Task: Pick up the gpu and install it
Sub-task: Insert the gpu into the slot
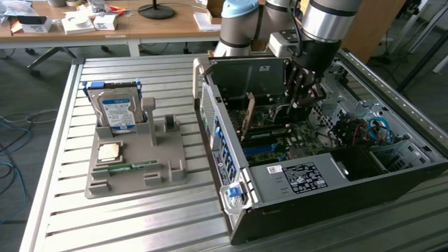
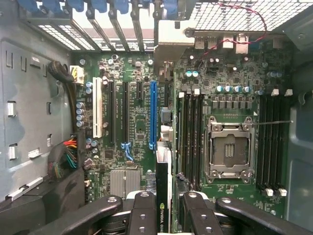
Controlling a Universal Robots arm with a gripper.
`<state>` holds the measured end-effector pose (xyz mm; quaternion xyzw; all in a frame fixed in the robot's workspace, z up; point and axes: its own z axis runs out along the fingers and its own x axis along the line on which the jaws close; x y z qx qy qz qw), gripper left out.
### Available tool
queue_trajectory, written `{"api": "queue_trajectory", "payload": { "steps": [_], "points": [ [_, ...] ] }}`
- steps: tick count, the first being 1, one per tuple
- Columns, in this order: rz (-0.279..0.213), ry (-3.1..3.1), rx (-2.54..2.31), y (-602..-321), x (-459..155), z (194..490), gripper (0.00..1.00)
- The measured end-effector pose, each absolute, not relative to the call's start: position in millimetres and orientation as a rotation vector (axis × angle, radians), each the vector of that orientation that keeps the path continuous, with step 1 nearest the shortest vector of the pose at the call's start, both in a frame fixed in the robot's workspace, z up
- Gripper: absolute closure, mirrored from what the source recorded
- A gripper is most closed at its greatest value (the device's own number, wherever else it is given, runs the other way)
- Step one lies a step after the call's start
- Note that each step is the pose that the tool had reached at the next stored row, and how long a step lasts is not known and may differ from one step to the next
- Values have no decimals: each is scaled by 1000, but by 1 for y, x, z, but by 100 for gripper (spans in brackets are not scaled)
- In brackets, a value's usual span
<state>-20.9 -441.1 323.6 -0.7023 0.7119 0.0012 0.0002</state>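
The gpu (image 2: 164, 196) stands on edge between my gripper's (image 2: 168, 215) black fingers (image 2: 144, 213), which are shut on it. Its label faces the wrist camera, and its pale metal bracket (image 2: 172, 41) reaches toward the slot openings in the case's rear wall. The card hangs over the motherboard (image 2: 142, 122), just beside the long blue slot (image 2: 152, 115). In the exterior view my gripper (image 1: 302, 102) is down inside the open computer case (image 1: 315, 176), with the gpu (image 1: 250, 116) running from it toward the exterior view's left.
A grey parts holder (image 1: 168, 157) on the slatted table, at the exterior view's left, carries a hard drive (image 1: 117, 111), a processor chip (image 1: 110, 152) and a memory stick (image 1: 126, 167). Inside the case are the empty processor socket (image 2: 230, 147), memory slots (image 2: 190, 137) and cable bundles (image 1: 371, 131).
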Motion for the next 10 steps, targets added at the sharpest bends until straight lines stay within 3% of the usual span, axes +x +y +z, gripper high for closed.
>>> {"api": "queue_trajectory", "payload": {
  "steps": [10],
  "points": [
    [4, 2217, -2226, -447, -22, 324, 74]
  ]
}}
